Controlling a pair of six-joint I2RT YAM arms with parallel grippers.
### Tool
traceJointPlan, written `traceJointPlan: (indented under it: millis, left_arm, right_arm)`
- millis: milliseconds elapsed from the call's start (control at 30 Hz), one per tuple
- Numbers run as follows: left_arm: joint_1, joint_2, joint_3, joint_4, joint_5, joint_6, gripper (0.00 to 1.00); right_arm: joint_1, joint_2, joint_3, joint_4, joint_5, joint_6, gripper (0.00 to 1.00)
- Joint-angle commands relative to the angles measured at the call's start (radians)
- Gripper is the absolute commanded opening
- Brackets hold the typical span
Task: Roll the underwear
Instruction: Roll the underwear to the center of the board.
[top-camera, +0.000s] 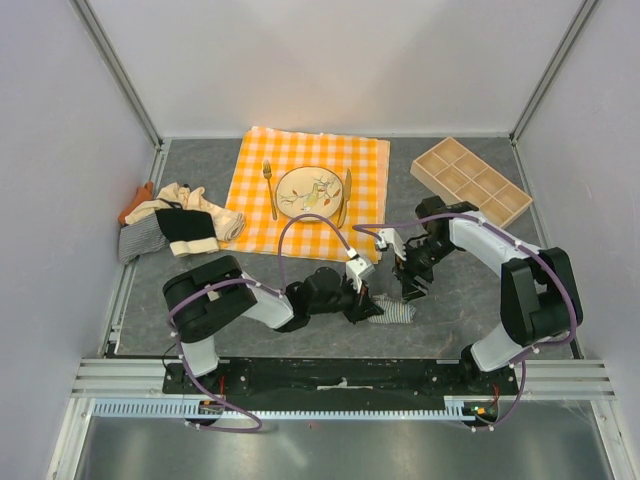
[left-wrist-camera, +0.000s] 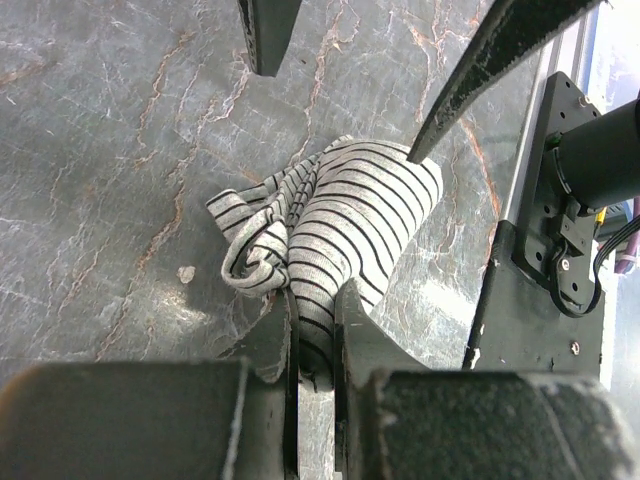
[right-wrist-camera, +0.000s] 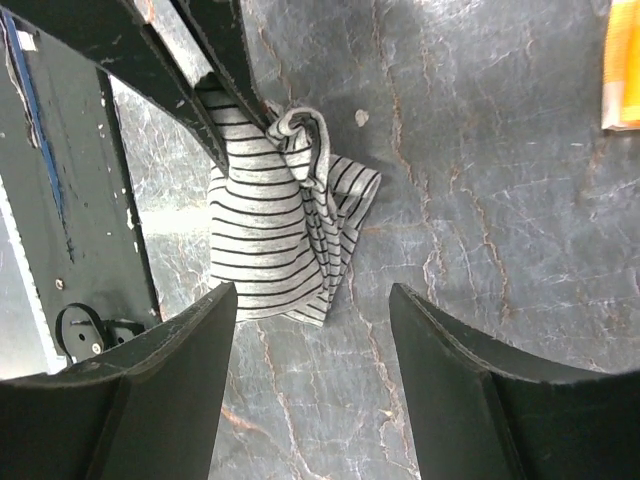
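Lying on the marbled grey tabletop (left-wrist-camera: 100, 150), on the near side of the checked tablecloth (top-camera: 310, 195), the soft, ribbed striped underwear (left-wrist-camera: 345, 225) is pinched at one end by the closed left gripper (left-wrist-camera: 315, 305). Its long axis is laid roughly along the tablecloth's near edge, its smooth free end beneath the spread-open right gripper (right-wrist-camera: 312, 295).

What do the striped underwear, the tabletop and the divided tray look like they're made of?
Striped underwear: soft knit fabric, likely cotton jersey; fine ribbing shows and it folds limply.
Tabletop: grey marble-look surface with veins and a slight sheen, possibly laminate.
Tray: probably pale unfinished wood; matte, light tan.
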Motion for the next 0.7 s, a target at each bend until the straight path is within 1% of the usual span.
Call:
traceJointPlan:
  millis: [0, 167, 300, 500, 533, 667]
  left_arm:
    - [-0.016, 0.007, -0.046, -0.090, -0.026, 0.018, 0.02]
    - [-0.030, 0.004, -0.060, -0.077, -0.046, 0.021, 0.02]
    - [-0.053, -0.013, -0.065, -0.078, -0.103, 0.035, 0.02]
    - [-0.092, -0.024, -0.048, -0.115, -0.182, 0.066, 0.02]
    - [-0.099, -0.026, -0.045, -0.115, -0.189, 0.067, 0.02]
    - [-0.105, -0.026, -0.040, -0.127, -0.216, 0.070, 0.02]
  right_arm:
    - [-0.012, -0.022, 0.017, 0.035, -0.092, 0.026, 0.70]
    - [-0.011, -0.015, 0.004, 0.045, -0.157, 0.046, 0.75]
    - [-0.003, 0.017, -0.010, 0.053, -0.178, 0.074, 0.80]
    - [0.041, 0.120, 0.004, 0.036, -0.154, 0.089, 0.81]
    - [0.046, 0.131, 0.007, 0.036, -0.146, 0.092, 0.85]
    - [0.060, 0.165, 0.010, 0.028, -0.141, 0.089, 0.86]
